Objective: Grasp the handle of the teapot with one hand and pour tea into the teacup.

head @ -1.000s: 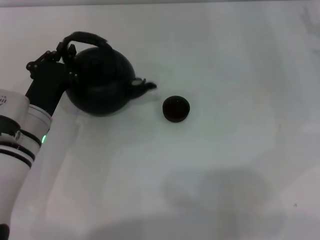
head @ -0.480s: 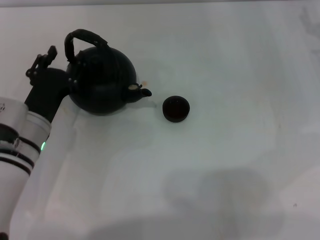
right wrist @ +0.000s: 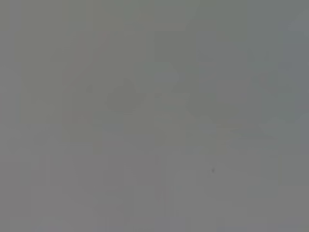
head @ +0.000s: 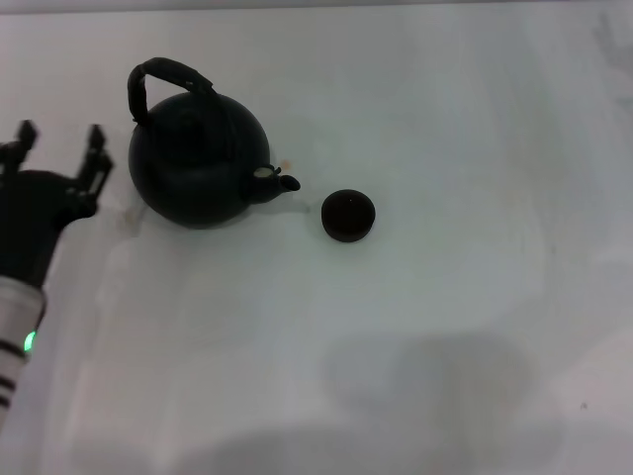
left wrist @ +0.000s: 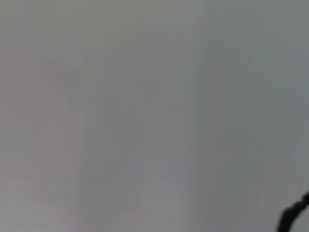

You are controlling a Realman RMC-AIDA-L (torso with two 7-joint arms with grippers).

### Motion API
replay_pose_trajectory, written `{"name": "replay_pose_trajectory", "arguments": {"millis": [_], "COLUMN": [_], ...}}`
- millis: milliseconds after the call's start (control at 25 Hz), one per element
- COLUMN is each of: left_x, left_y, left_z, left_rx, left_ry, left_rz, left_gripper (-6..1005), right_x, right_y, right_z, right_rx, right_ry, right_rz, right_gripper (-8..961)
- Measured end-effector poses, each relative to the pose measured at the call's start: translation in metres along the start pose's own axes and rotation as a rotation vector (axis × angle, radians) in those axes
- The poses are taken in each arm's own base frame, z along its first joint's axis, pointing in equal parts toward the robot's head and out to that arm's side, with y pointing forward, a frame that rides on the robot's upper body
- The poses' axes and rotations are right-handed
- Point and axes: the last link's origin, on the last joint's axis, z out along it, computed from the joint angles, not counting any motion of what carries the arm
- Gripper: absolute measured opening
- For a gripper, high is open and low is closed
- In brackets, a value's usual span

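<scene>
White tabletop (head: pixel 445 327), left gripper (head: pixel 57 148) spread wide and empty beside the heavy-looking rigid teapot (head: pixel 198 168), best lifted by its arched handle (head: pixel 163 74).

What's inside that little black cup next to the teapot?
The head view looks down into the teacup, but its inside is only dark; tea cannot be told. The teapot stands beside it, apart.

Right wrist view: a plain pale table surface (right wrist: pixel 154 116) fills the frame, bearing one small dark speck (right wrist: pixel 213 170).
</scene>
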Motion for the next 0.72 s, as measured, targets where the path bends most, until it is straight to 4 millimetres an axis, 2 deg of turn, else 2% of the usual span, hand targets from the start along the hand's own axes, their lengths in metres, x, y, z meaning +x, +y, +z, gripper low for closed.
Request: {"name": "replay_pose_trajectory", "arguments": {"millis": [200,360,600,720], "left_x": [0.000,-0.002,0.000,0.004], "left_y": [-0.026,-0.041,-0.051,-0.051], "left_z": [-0.018,-0.022,-0.015,0.004], "left_rx": [0.132,0.200,0.252,0.230], "left_ry": [0.027,0.021,0.029,0.026], "left_rz": [-0.070,-0.102,-0.106,-0.097], "left_gripper": [761,738,738,739], "right_x": [0.004,0.012,0.024,0.027], "right_y": [0.001,0.008,0.028,0.033], "right_z": [0.000,-0.003,-0.005,-0.004], "right_rx": [-0.005,-0.030,-0.089,-0.099], "right_ry": [0.026,0.065,0.128,0.146], "right_rz": [-0.007,-0.019,-0.017,-0.010], "right_gripper": [832,832,832,832]}}
